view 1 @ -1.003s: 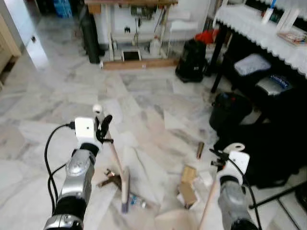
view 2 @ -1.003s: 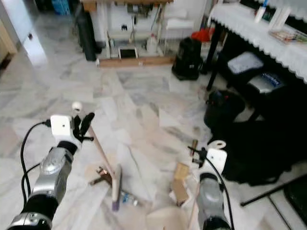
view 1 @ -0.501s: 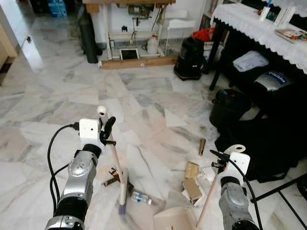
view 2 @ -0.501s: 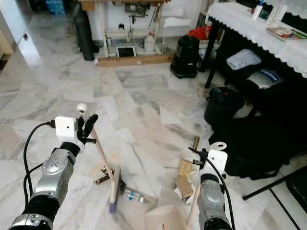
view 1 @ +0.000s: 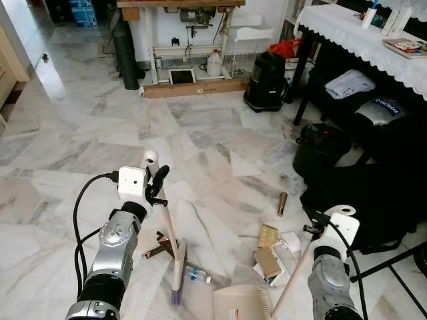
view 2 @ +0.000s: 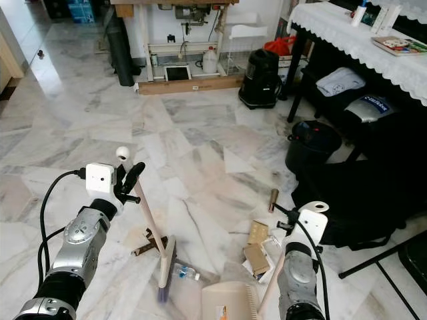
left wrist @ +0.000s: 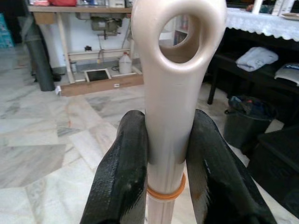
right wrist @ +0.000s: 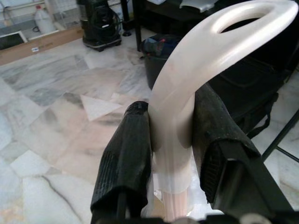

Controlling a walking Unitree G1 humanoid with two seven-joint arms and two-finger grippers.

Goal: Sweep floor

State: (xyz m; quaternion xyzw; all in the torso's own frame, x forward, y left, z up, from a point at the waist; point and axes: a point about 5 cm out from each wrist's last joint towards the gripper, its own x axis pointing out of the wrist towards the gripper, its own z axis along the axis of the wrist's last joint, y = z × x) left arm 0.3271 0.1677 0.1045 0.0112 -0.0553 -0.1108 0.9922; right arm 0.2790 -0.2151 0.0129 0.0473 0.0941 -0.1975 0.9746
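Left gripper [view 1: 155, 189] clamped on broom [view 1: 168, 233]; right gripper [right wrist: 170, 140] clamped on dustpan [view 1: 241, 303] handle, debris [view 1: 267, 250] between.

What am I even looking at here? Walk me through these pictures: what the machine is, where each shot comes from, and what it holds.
This is a walking humanoid robot sweeping a marble floor. The two wide pictures come from a stereo camera on its head, looking down past its silver arms. The two close-ups come from cameras on its wrists.

The left end effector is shut on the broom, whose bristles rest on the floor beside a small plastic bottle. The right end effector is shut on the dustpan handle; the dustpan sits on the floor ahead of the robot. Cardboard scraps and wooden bits lie nearby. A black bin stands by a cloth-covered table.
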